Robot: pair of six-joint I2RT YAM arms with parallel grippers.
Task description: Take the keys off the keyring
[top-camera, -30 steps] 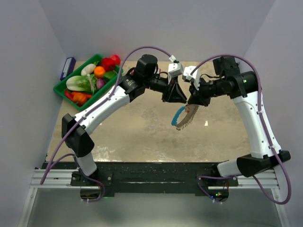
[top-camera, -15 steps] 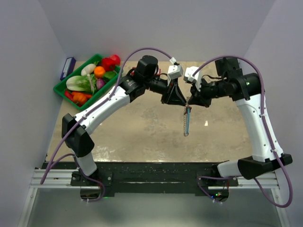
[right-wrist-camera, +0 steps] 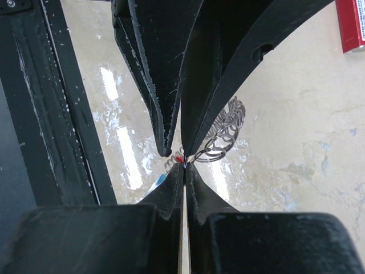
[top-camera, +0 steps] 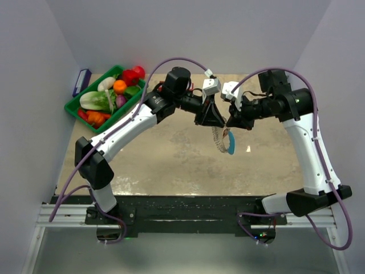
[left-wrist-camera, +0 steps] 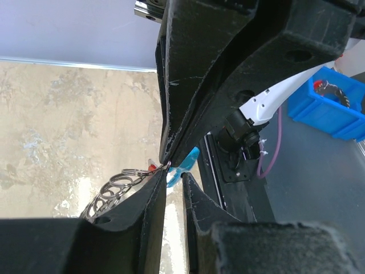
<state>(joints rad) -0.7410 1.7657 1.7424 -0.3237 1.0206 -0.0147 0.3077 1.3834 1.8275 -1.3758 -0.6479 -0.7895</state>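
Observation:
Above the table's middle, the keyring [top-camera: 223, 141] hangs from my right gripper [top-camera: 229, 123], which is shut on its thin wire. In the right wrist view the pinch sits at the right gripper [right-wrist-camera: 184, 166] tips. The keys [right-wrist-camera: 225, 134] fan out as silvery rings, with a red piece [right-wrist-camera: 179, 158] beside the pinch. The blue section [top-camera: 230, 147] faces right. My left gripper [top-camera: 220, 122] meets the right one tip to tip. In the left wrist view the left gripper [left-wrist-camera: 174, 176] has its jaws slightly apart and nothing between them. The keys [left-wrist-camera: 114, 188] lie left of its fingers, the blue section [left-wrist-camera: 187, 164] behind the gap.
A green tray [top-camera: 73, 107] of toy vegetables stands at the table's back left corner, a small dark blue object [top-camera: 81, 81] beyond it. A red box [right-wrist-camera: 351, 23] lies on the table. A blue bin [left-wrist-camera: 333, 108] stands off the table.
The hanging keyring has swung and turned: its blue section was on the left, then edge-on, and now faces right. Both grippers have stayed almost in place.

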